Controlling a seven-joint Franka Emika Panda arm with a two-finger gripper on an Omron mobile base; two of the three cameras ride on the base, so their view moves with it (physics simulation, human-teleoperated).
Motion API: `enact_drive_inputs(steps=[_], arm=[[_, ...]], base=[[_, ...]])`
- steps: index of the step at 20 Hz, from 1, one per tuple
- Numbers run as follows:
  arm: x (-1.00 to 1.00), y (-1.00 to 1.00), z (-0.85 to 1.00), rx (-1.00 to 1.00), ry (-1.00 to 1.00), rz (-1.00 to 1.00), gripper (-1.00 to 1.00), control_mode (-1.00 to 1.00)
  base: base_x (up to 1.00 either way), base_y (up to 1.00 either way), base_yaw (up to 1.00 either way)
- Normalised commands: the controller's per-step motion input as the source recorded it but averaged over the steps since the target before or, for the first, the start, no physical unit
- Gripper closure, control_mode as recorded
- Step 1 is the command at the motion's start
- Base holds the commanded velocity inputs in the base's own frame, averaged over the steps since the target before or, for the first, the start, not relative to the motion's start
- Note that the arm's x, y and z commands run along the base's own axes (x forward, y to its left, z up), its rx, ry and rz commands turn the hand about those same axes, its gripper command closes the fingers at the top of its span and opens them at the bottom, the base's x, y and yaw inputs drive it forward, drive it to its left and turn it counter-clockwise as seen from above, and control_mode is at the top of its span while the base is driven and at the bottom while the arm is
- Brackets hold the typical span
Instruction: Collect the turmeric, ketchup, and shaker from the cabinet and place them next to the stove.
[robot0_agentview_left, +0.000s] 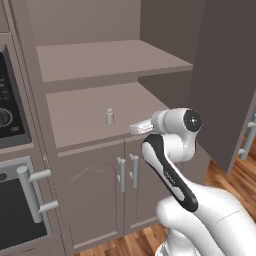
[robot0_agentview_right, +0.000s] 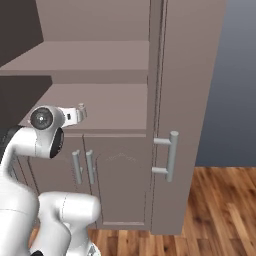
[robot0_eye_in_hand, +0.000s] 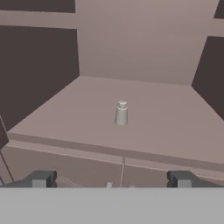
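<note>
The shaker (robot0_agentview_left: 110, 116), a small pale grey cylinder with a rounded top, stands upright and alone on the lower open shelf of the cabinet (robot0_agentview_left: 75, 107). In the hand view the shaker (robot0_eye_in_hand: 121, 113) sits mid-shelf, straight ahead and well beyond the fingertips. My gripper (robot0_agentview_left: 134, 129) hovers just outside the shelf's front edge, roughly in line with the shaker, pointing into the cabinet. The gripper (robot0_eye_in_hand: 112, 180) is open and nothing is between its fingers (robot0_eye_in_hand: 41, 179). The upper shelf (robot0_agentview_left: 100, 57) is bare. The turmeric, the ketchup and the stove are out of view.
Two small doors with short silver handles (robot0_agentview_left: 127, 172) close the cabinet below the shelf. A black-fronted oven (robot0_agentview_left: 6, 120) with a bar handle (robot0_agentview_left: 30, 192) stands to the left. A tall cupboard with a long handle (robot0_agentview_right: 170, 155) flanks the right side, above a wooden floor (robot0_agentview_right: 220, 210).
</note>
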Motion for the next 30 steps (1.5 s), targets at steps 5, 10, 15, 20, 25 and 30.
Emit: enact_drive_inputs(steps=[5,10,15,20,25,30], arm=[[0.34,-0.02,-0.01,0.06,0.00,0.00,-1.00,-1.00],[0.39,0.00,-0.09,0.03,-0.01,0.00,-1.00,-1.00],[0.33,-0.03,-0.08,0.01,0.02,0.00,-1.00,-1.00],[0.07,-0.12,-0.09,0.00,0.00,0.01,-1.00,-1.00],[0.24,-0.01,0.00,0.00,0.00,0.00,-1.00,-1.00],[0.35,0.00,0.00,0.02,-0.01,0.00,-1.00,-1.00]], base=[[0.00,0.00,0.00],[0.00,0.00,0.00],[0.00,0.00,0.00],[0.00,0.00,0.00],[0.00,0.00,0.00],[0.00,0.00,0.00]])
